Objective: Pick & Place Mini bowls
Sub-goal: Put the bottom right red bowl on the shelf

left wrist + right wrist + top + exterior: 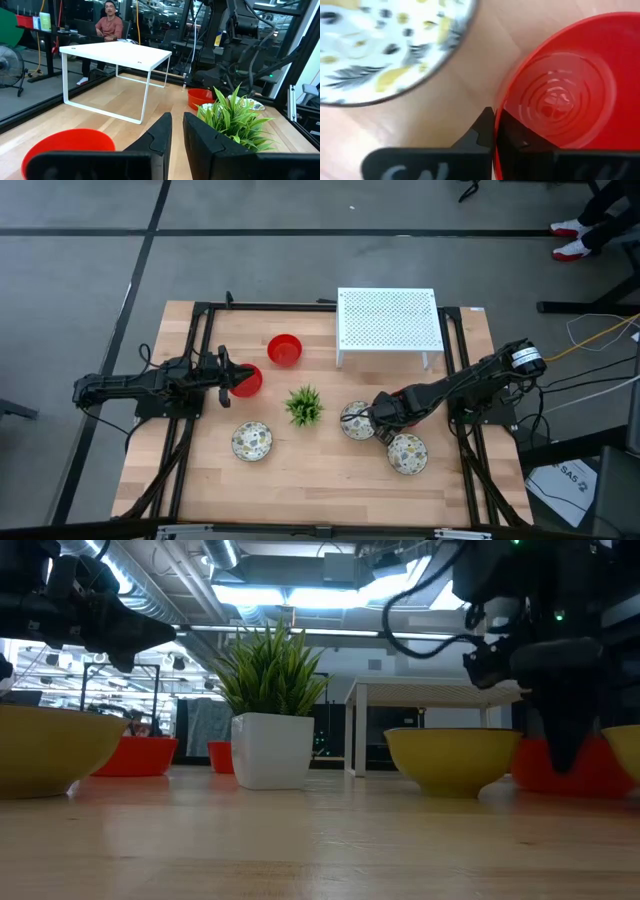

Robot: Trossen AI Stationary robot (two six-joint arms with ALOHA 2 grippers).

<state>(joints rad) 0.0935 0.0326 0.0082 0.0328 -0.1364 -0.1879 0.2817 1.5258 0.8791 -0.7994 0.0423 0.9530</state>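
Two red mini bowls [284, 349] [248, 381] rest on their bases on the table's left half. A third red bowl [560, 95] sits by my right gripper [495, 132]; my arm hides it in the high view. Three speckled bowls [252, 441] [357, 421] [407, 452] stand along the near side; in the low view their outsides look yellow [450, 755]. My right gripper [385, 415] is shut on the third red bowl's rim. My left gripper [177, 132] is slightly open and empty. It is raised above the table [100, 610], next to the second red bowl [70, 145]. My right gripper pinches the red bowl's rim [496, 117] on the side toward the speckled bowl [385, 45]. One finger [517, 137] is inside the bowl and one [479, 131] is outside. The fingers come from above, pointing down. The bowl sits upright with its base on the table [560, 768].
A small green plant in a white pot [304, 405] stands mid-table between the bowls. A white perforated rack [388, 320] stands at the far edge. A seated person [109, 25] shows in the room beyond the table.
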